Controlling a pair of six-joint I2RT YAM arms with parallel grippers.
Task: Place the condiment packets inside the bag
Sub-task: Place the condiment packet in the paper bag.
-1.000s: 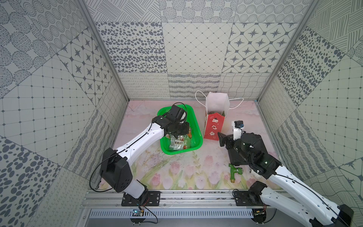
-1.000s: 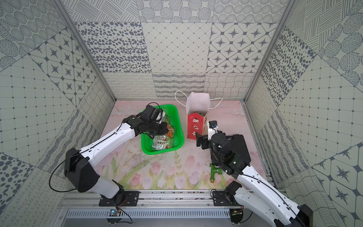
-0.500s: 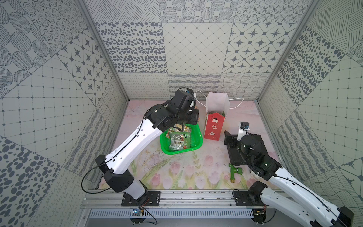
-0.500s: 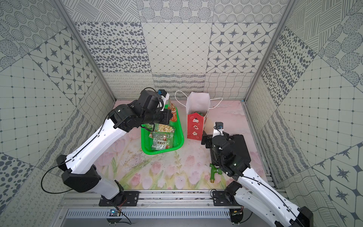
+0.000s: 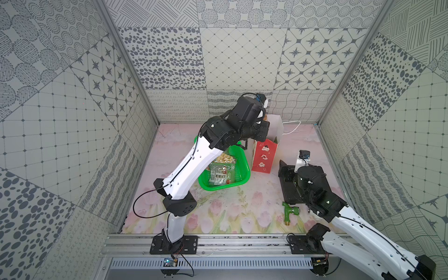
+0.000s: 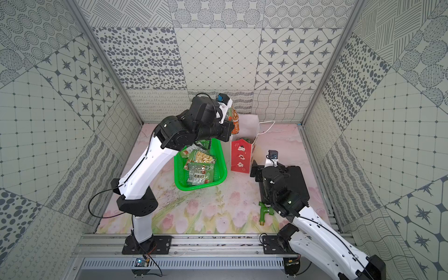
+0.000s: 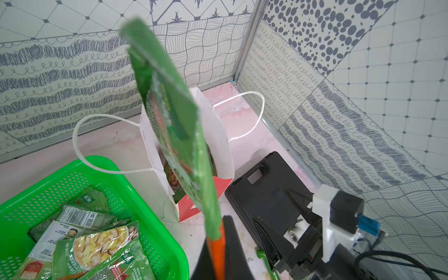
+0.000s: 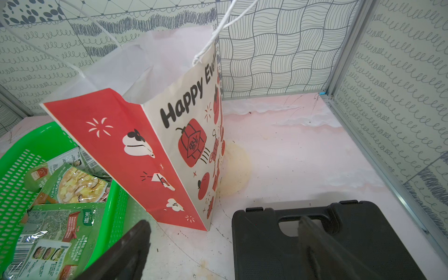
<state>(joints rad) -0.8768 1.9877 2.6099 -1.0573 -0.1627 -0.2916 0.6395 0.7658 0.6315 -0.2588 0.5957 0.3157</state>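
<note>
One packet [image 7: 174, 116] is pinched tight by its orange end in the left fingers [image 7: 231, 244], edge-on over the bag [image 7: 219, 131] mouth, likely to slip in cleanly. Other packets [image 7: 92, 249] lie in the basket [image 7: 145, 208] at the bag's 9 o'clock. The right fingers [image 8: 132, 244], spread wide and empty, sit at its 5 o'clock.

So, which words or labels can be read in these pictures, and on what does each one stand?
"Happy Ev…", cut off: white side of the bag.
"家樂": green condiment packet in the basket.
Other small print and barcode numbers: too small to read.
</note>
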